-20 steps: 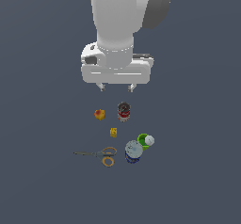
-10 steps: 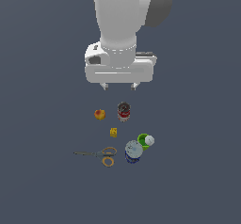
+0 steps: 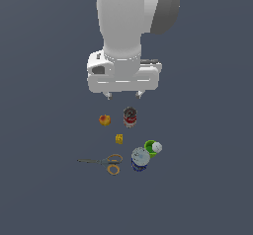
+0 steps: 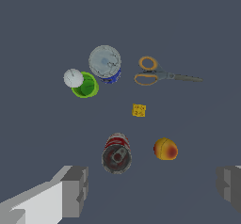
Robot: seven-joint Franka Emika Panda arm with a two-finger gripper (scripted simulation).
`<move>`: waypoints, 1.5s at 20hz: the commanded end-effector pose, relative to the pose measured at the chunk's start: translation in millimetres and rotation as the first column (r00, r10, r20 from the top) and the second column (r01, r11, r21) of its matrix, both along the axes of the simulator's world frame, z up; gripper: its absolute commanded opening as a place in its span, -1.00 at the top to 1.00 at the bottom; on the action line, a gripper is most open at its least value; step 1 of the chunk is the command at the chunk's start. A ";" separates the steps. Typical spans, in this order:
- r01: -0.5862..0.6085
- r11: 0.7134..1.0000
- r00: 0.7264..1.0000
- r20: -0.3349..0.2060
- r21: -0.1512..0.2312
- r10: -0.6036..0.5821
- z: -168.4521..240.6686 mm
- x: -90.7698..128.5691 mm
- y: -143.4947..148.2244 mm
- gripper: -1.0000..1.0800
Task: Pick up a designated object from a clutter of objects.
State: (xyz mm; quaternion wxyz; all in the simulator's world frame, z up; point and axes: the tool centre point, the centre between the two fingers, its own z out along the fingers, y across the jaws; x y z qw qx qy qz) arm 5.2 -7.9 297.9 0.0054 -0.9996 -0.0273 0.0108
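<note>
The scissors (image 3: 105,161) lie flat on the dark floor, grey blades pointing to the exterior view's left, orange-yellow rings beside the blue can (image 3: 140,159). In the wrist view the scissors (image 4: 159,74) sit beyond the yellow cube (image 4: 139,110). My gripper (image 3: 123,95) hangs high above the red-and-black can (image 3: 130,116), open and holding nothing. Its two fingers (image 4: 75,190) stand wide apart at the wrist view's edge. The clutter of objects also holds an orange-red lump (image 3: 104,120) and a green cup (image 3: 150,148).
A small white ball (image 3: 157,146) rests against the green cup's rim. The red-and-black can (image 4: 116,153) stands upright nearest the gripper, with the orange-red lump (image 4: 165,149) beside it. The yellow cube (image 3: 119,138) lies between the cans.
The arm has moved slightly toward the exterior view's right and a little lower. The objects have not moved.
</note>
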 end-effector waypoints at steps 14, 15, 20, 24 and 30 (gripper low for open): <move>-0.314 0.949 0.949 -0.003 -0.021 0.314 -52.3 43.8 -27.7 -0.92; -0.337 0.941 0.941 -0.003 -0.022 0.337 -56.6 46.8 -29.9 -0.92; -0.449 0.893 0.893 -0.006 -0.023 0.449 -79.1 61.1 -40.8 -0.92; -0.535 0.845 0.845 -0.007 -0.023 0.535 -97.9 71.6 -49.6 -0.92; -0.652 0.758 0.758 -0.007 -0.020 0.652 -127.3 85.6 -62.8 -0.92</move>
